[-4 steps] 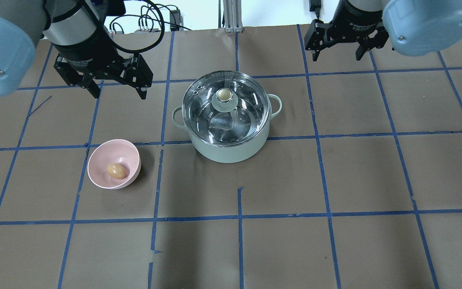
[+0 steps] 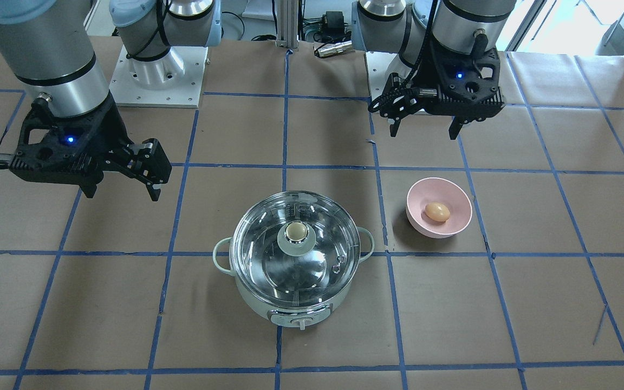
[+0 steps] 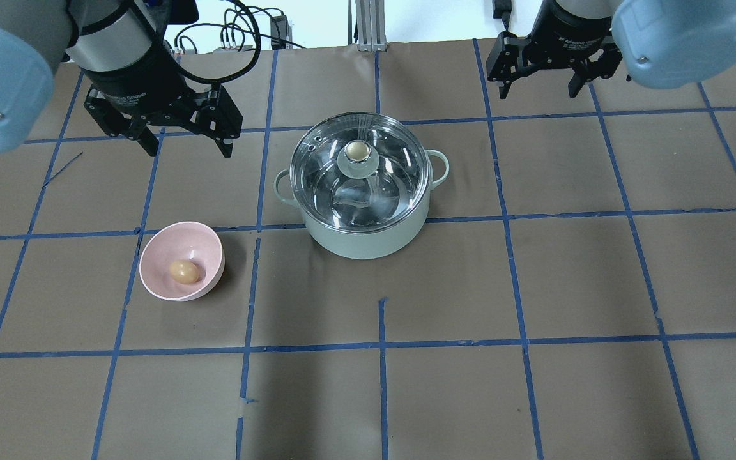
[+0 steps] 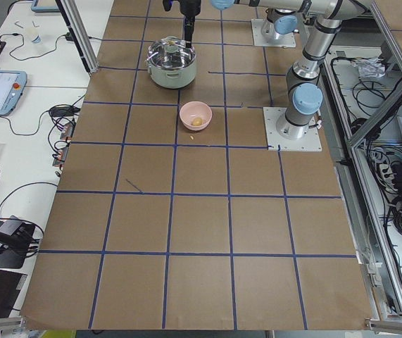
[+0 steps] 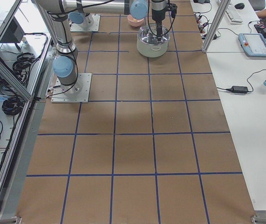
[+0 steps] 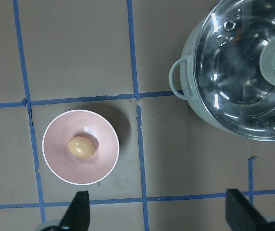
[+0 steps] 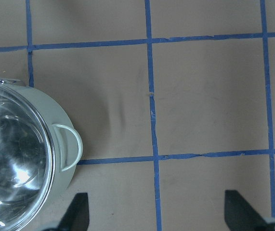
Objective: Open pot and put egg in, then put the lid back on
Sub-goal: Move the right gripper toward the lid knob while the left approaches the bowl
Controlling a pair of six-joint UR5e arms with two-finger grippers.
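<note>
The mint-green pot (image 3: 361, 239) stands mid-table with the clear glass lid (image 3: 381, 185) on it, knob (image 3: 356, 151) up. The tan egg (image 3: 184, 272) lies in a pink bowl (image 3: 151, 255) to the front left of the pot. My left gripper (image 3: 189, 151) hangs open and empty behind the bowl, left of the pot. My right gripper (image 3: 538, 93) hangs open and empty behind and right of the pot. In the front-facing view the egg (image 2: 437, 212), lid (image 2: 268, 254), left gripper (image 2: 423, 133) and right gripper (image 2: 122, 194) all show. The left wrist view shows the egg (image 6: 81, 147) and the pot (image 6: 190, 101).
Brown paper with a blue tape grid covers the table (image 3: 534, 287). The robot bases (image 2: 155, 76) sit at the front edge. The right wrist view shows the pot's side handle (image 7: 70, 147) and bare paper beside it.
Both arms have shifted only slightly. Pot, lid, bowl and egg have not moved.
</note>
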